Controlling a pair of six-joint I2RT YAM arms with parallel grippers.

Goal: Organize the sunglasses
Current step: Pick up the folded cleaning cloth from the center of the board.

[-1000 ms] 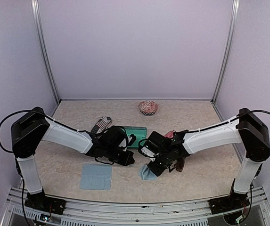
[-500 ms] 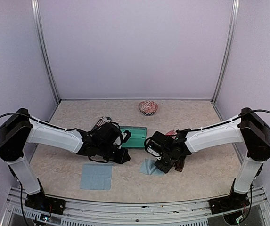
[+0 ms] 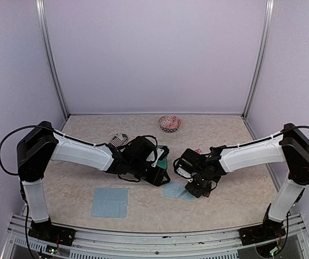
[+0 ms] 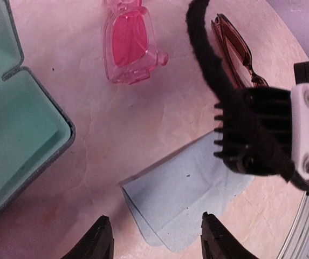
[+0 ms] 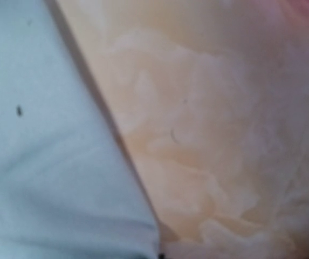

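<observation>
Left gripper [image 4: 157, 243]: both fingertips at the bottom edge of the frame, spread apart, over the lower corner of a light blue cloth [image 4: 181, 194] that lies partly folded on the table [image 4: 116, 118]. Open teal case [image 4: 19, 135] at the left edge; pink sunglasses [image 4: 128, 46] top centre, brown sunglasses [image 4: 238, 48] upper right, the two pairs apart. Right arm [image 4: 267, 135], black and white, overlaps the cloth's right edge.

Laboratory robot cell: plain lilac wall panels [image 3: 154, 54], aluminium corner posts [image 3: 52, 59], beige marbled bench [image 3: 224, 129], metal mounting rail [image 3: 154, 237] at near edge.
</observation>
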